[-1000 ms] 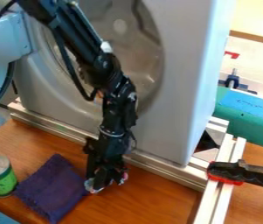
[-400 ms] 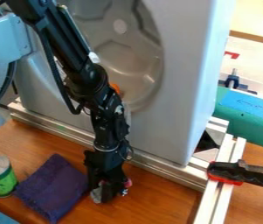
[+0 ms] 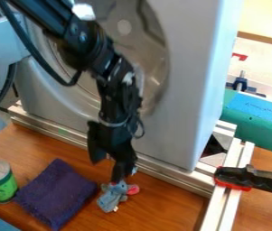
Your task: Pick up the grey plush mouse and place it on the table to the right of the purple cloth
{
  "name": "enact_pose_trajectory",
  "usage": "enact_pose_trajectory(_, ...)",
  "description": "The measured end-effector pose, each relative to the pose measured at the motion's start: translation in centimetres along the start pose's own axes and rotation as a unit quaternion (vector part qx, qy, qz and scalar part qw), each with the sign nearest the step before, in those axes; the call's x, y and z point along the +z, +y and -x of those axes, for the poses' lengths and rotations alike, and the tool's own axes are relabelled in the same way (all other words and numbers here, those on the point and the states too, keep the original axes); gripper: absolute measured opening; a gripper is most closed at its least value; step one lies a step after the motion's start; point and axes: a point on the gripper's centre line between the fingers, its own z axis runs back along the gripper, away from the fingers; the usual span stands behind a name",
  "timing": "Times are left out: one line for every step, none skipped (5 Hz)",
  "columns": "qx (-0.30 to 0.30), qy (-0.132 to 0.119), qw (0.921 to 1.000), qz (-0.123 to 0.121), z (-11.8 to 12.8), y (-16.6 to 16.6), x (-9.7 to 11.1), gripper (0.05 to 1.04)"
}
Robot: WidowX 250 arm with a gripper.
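Black and slim, the gripper (image 3: 121,179) hung just right of the purple cloth (image 3: 56,194), its tip at the upper end of a small grey-blue soft toy (image 3: 110,198) with a pink part. Its jaws were apart, not clamped on the toy. The toy lay on the wooden table (image 3: 162,210), close to the cloth's right edge, with its pink part on the side away from the cloth. Handling so limp a thing well, in my judgement, called for a low, steady approach and a firm bite into the thick of the body rather than a loose edge (soft toys have a way of slipping out by the corner). It also called for care at the cloth's near edge, lest that fabric be caught up too. As for the pose, the arm (image 3: 96,49) slanted in from above and left of the cloth, crossed before the grey appliance (image 3: 177,103) behind the cloth, then bent and dropped steeply to the toy. The metal rail (image 3: 59,131) ran behind the cloth, so the wrist needed to be kept off it. Left of the cloth, near its corner, stood the green can (image 3: 2,187), well out of the arm's way.
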Motion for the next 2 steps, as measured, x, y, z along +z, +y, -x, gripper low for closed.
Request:
enact_pose_trajectory(0.005, 0.016, 0.9989, -0.044, 0.0, 1.0, 2.2, 1.005)
enact_pose_trajectory(0.019, 0.010, 0.9982, -0.056, -1.7, 3.7, 4.5, 1.005)
